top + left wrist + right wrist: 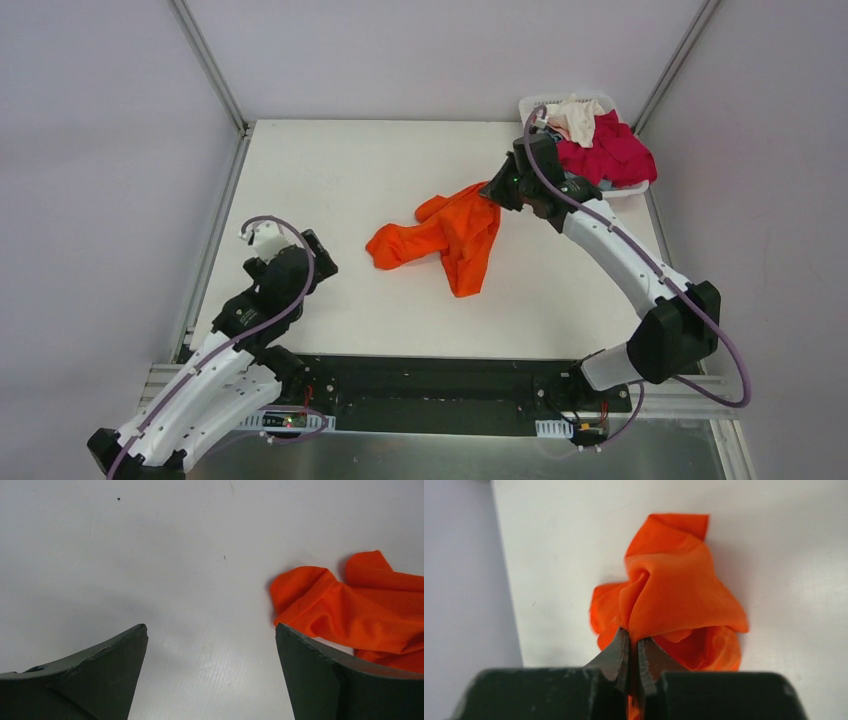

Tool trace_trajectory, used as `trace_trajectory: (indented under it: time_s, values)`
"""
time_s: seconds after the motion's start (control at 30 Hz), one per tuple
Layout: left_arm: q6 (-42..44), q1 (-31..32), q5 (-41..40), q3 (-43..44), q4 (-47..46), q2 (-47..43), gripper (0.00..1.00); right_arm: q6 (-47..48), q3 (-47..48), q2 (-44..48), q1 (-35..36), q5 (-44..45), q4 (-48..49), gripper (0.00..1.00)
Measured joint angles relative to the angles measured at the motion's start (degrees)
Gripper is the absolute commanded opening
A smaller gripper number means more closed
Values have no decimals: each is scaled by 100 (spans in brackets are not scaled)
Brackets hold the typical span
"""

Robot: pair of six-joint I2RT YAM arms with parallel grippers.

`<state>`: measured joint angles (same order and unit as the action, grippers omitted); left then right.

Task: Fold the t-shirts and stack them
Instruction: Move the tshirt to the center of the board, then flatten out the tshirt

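**Orange tee out of the basket, right end effector pinching it**

The orange t-shirt (445,235) lies crumpled on the desk (330,170), outside the white slotted basket (548,101) and just toward mid-desk from it. The right end effector (633,642) is clamped nearly closed on a bunched fold at the shirt's basket-side end. The cloth peaks up there, and the rest trails flat away from the basket.

The left end effector (210,630) is spread wide w/ nothing in it. It hovers well above bare desk on the side of the shirt away from the basket, the shirt's edge near one finger in its wrist view. A crimson t-shirt (612,155) and a cream t-shirt (578,118) are heaped in the basket.

Step in hand, prob.: laying the tee flat before folding.
- The pinch looks to hold several layers, so lift gently and let the cloth hang free, or it stays twisted.
- Bring the left in to take an opposite edge, i.e. hem or shoulder, not mid-bunch.
- Pull the two apart from the basket side outward, then lower, so the sleeves land flat.

Brands/labels/writing: none readable on shirts, basket or arms.
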<state>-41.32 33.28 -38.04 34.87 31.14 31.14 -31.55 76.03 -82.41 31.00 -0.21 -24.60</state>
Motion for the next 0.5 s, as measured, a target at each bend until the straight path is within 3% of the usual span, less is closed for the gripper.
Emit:
trace_trajectory:
  time_s: [0.13,0.2,0.23,0.37,0.5]
  values:
    - [-140,0,55,13,-7,632,99,103,-72,-450,-643,837,103,56]
    - [-177,-2,164,24,-72,988,99,192,-72,-737,-798,1115,118,89]
    - [-190,-15,258,35,-146,1193,99,219,-72,-859,-844,1241,103,98]
    - [-212,-350,949,155,-553,2142,99,343,-72,-955,-866,1843,-160,99]
    - [-153,-970,1919,310,-1137,2907,99,328,-212,-186,-841,2542,-431,99]
